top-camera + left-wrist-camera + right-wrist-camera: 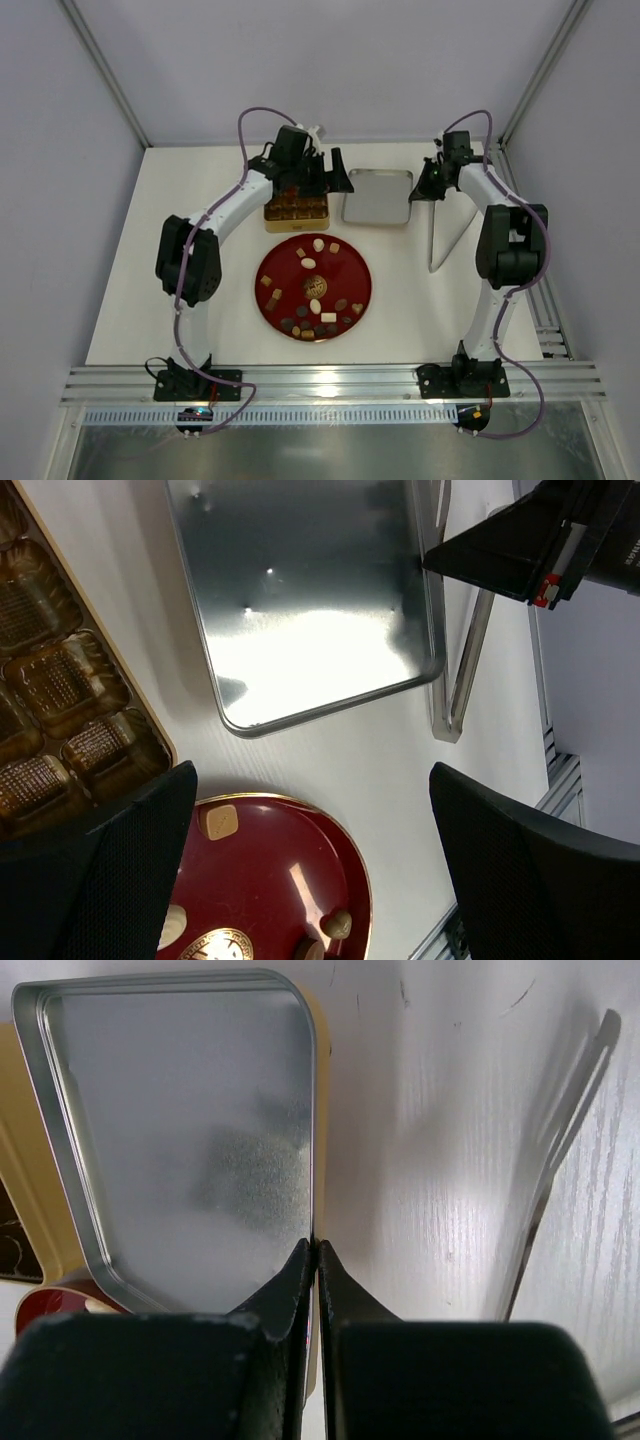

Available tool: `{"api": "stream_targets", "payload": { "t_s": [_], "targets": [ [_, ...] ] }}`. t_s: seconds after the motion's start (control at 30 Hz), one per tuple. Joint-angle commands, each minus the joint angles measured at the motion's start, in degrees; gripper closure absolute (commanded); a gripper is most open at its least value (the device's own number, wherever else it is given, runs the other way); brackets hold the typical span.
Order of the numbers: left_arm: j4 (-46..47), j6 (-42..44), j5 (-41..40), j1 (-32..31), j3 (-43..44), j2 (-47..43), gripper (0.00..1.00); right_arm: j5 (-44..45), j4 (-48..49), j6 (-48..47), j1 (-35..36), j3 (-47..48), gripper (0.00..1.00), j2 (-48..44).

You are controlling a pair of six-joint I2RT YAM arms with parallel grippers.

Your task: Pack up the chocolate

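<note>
The chocolate, several small brown, tan and cream pieces, lies spread on a red round plate. In the left wrist view a tan square piece and a heart-shaped one show on the plate. The gold box with gridded compartments stands just behind the plate. My left gripper hangs open over the box's right end, nothing between its fingers. My right gripper is shut on the right rim of a silver tin lid.
The silver lid lies right of the gold box, also seen in the left wrist view as the lid with the right gripper at its edge. Metal tongs lie at the right. Walls enclose the table.
</note>
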Motion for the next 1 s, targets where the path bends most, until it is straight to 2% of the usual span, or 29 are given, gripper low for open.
{"api": "stream_targets", "payload": {
  "t_s": [0.0,0.33,0.6,0.97],
  "targets": [
    [-0.01,0.15,1.93,0.3,3.16,1.32,0.05,-3.82,2.39,1.49,-2.03,-1.06,0.96,-5.46],
    [-0.71,0.06,2.63,1.35,5.53,3.08,0.04,-7.6,3.71,3.07,-3.26,-6.51,0.96,-13.89],
    [-0.45,-1.43,7.55,2.06,8.96,5.36,0.04,-12.0,5.38,5.53,-3.26,-10.47,0.96,-19.0],
    [9.03,-9.77,13.53,2.5,5.98,5.37,0.08,-15.61,6.79,7.38,-3.0,-13.9,0.96,-23.48]
  ]
}}
